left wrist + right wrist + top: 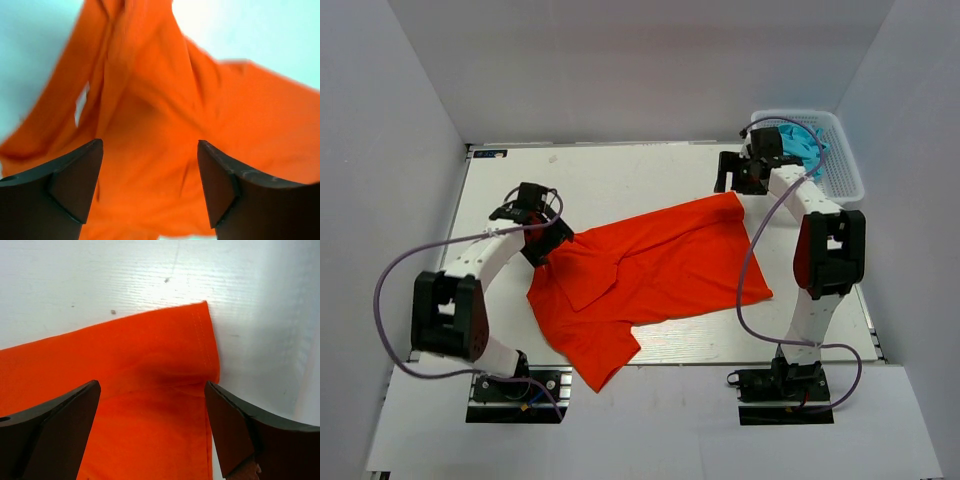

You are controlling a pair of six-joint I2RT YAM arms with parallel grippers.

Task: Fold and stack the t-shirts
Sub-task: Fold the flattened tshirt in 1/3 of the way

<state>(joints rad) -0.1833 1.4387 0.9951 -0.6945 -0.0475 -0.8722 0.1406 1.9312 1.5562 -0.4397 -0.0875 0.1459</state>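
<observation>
An orange-red t-shirt [650, 275] lies spread and rumpled across the middle of the white table [610, 170], one sleeve toward the near edge. My left gripper [552, 240] hovers at its left edge, open, with only orange cloth [150, 100] showing below its spread fingers [75, 175]. My right gripper [734, 178] stands open over the shirt's far right corner [200, 315], and nothing sits between its fingers [230, 425]. A turquoise-blue t-shirt [807, 143] lies bunched in the basket at the back right.
The white mesh basket [847, 170] stands at the table's far right corner, just behind the right arm. Grey walls close in the left, back and right. Purple cables loop beside both arms.
</observation>
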